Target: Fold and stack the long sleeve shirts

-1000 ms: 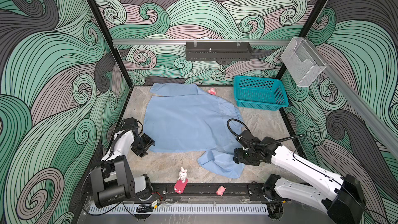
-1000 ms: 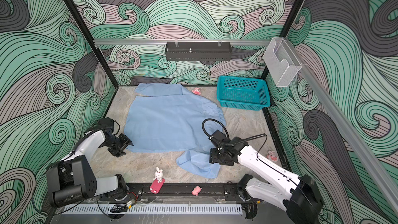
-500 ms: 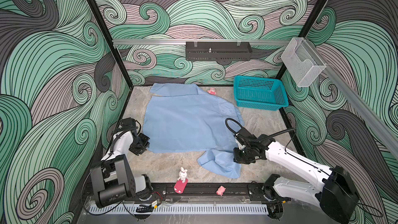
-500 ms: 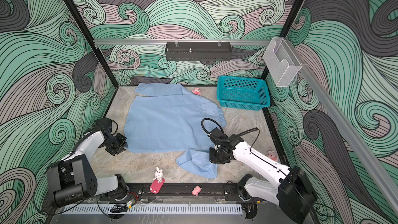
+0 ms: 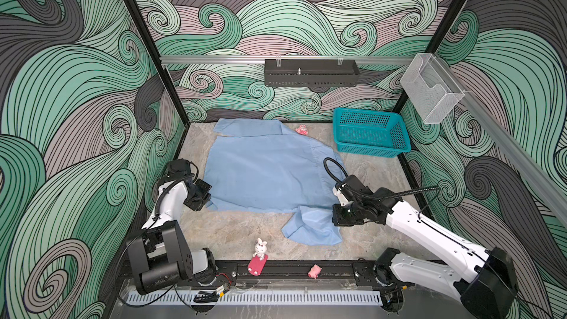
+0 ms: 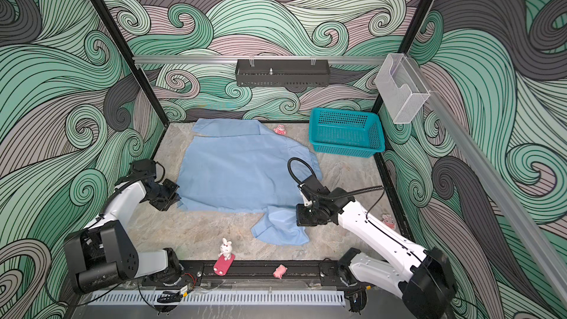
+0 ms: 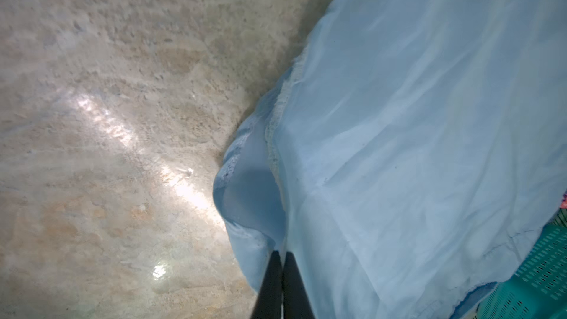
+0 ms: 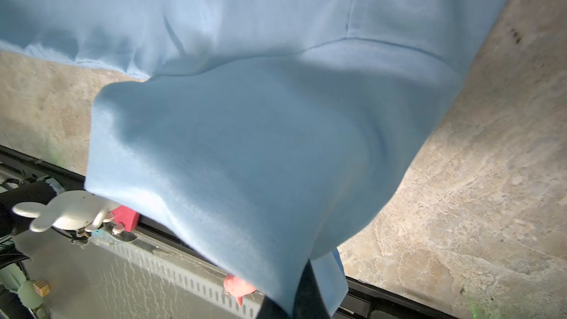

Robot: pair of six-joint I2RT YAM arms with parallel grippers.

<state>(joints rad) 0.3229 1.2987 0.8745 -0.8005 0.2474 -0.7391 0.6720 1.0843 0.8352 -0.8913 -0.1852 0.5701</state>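
Shirt (image 5: 264,173), light blue, lies spread over the middle of the stone-patterned table (image 5: 233,231) in both top views, its collar end toward the right and one sleeve (image 5: 313,225) bunched at the near right corner. My left gripper (image 5: 206,202) sits low at the shirt's near left corner, and my right gripper (image 5: 334,219) meets the right edge of the bunched sleeve. A teal basket (image 5: 368,148) stands at the back right, just beside the cloth, and a white rabbit figure (image 5: 260,248) stands at the front edge. In a top view the shirt (image 6: 239,173) shows the same layout, with my left gripper (image 6: 176,202) at its corner and my right gripper (image 6: 299,217) against the sleeve (image 6: 280,228). From my left wrist, my two dark fingers (image 7: 271,280) are pressed together on the shirt's (image 7: 414,148) hemmed edge, with bare table (image 7: 107,118) beside it. From my right wrist, the sleeve (image 8: 260,148) drapes over my right gripper (image 8: 302,286), which is clamped on the cloth; only a dark sliver of it shows, with the rabbit figure (image 8: 70,213) beyond.
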